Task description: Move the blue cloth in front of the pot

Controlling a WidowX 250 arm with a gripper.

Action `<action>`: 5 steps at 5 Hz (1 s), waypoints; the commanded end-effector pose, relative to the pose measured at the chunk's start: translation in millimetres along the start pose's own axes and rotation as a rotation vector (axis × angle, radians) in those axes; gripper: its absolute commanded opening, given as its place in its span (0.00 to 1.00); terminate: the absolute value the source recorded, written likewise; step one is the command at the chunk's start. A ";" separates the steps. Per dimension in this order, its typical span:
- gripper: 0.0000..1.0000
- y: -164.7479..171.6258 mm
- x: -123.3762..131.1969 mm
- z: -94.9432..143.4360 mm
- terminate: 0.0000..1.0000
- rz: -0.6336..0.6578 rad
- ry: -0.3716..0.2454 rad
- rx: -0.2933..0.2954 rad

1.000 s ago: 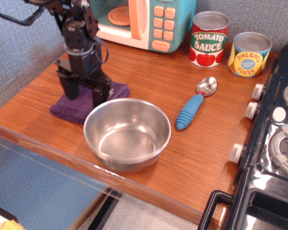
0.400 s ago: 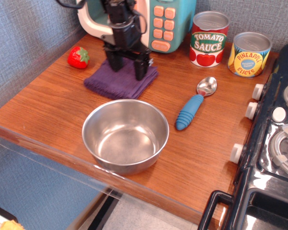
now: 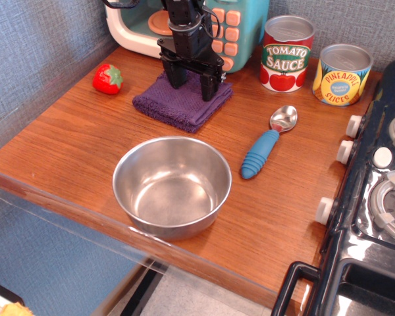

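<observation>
Your gripper (image 3: 192, 84) stands upright over the far part of the blue cloth (image 3: 182, 102), its two black fingers (image 3: 209, 84) spread apart with their tips down on the fabric; you cannot tell whether they pinch a fold or only press on it. The cloth lies flat on the wooden table (image 3: 72, 155) directly beneath the gripper, its near corner reaching toward you. Just behind the gripper you see the toy microwave (image 3: 240, 29), the arm partly covering its door. Out to the left of the gripper a red strawberry (image 3: 107, 78) sits alone, apart from the cloth. Nearer to you than the gripper, past the cloth's edge and not touching it, is the pot (image 3: 172, 185), upright. To the right lies a blue-handled spoon (image 3: 266, 143), and beyond it stand the tomato sauce can (image 3: 286, 54) and the pineapple can (image 3: 342, 74) beside the stove (image 3: 375, 191).
</observation>
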State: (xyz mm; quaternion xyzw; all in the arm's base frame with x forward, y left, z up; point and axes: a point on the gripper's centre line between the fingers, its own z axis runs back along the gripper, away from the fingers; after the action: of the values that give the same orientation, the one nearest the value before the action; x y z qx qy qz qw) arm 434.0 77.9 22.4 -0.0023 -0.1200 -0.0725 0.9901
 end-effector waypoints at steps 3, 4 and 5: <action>1.00 -17.4 23.5 146.4 0.00 0.043 -0.191 0.055; 1.00 -13.2 -10.9 154.2 0.00 0.073 -0.150 0.062; 1.00 -8.5 -37.7 158.7 0.00 0.108 -0.116 0.070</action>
State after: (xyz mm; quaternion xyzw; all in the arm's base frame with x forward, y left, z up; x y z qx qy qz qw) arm 358.8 82.1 141.8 0.0134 -0.1524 -0.0105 0.9882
